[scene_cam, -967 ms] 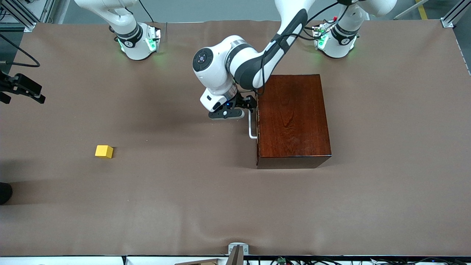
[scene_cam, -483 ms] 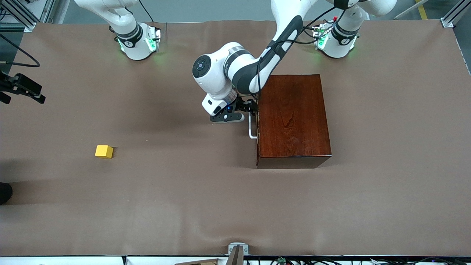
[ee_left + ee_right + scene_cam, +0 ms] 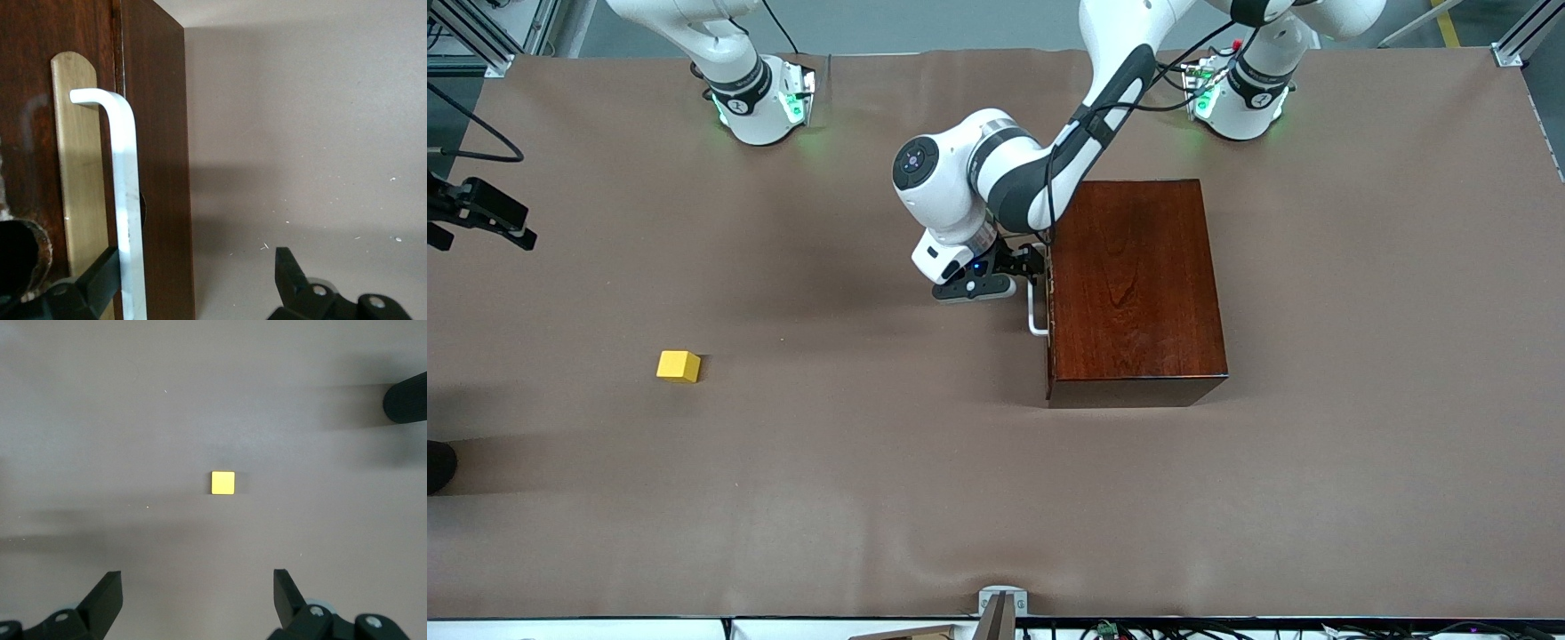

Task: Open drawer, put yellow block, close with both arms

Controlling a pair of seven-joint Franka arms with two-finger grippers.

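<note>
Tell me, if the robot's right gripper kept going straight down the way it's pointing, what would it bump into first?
Probably the yellow block. The right gripper points straight down at the table with its fingers wide open, and the block lies almost in line with them, slightly off centre. Nothing else shows in between, so it looks free until there.

A wrinkled brown cloth [image 3: 854,498] covers the whole table under even light with soft shadows, aluminium frame posts [image 3: 1525,36] stand at its corners on a grey floor [image 3: 925,22], and cables [image 3: 1138,629] run along the near edge.
</note>
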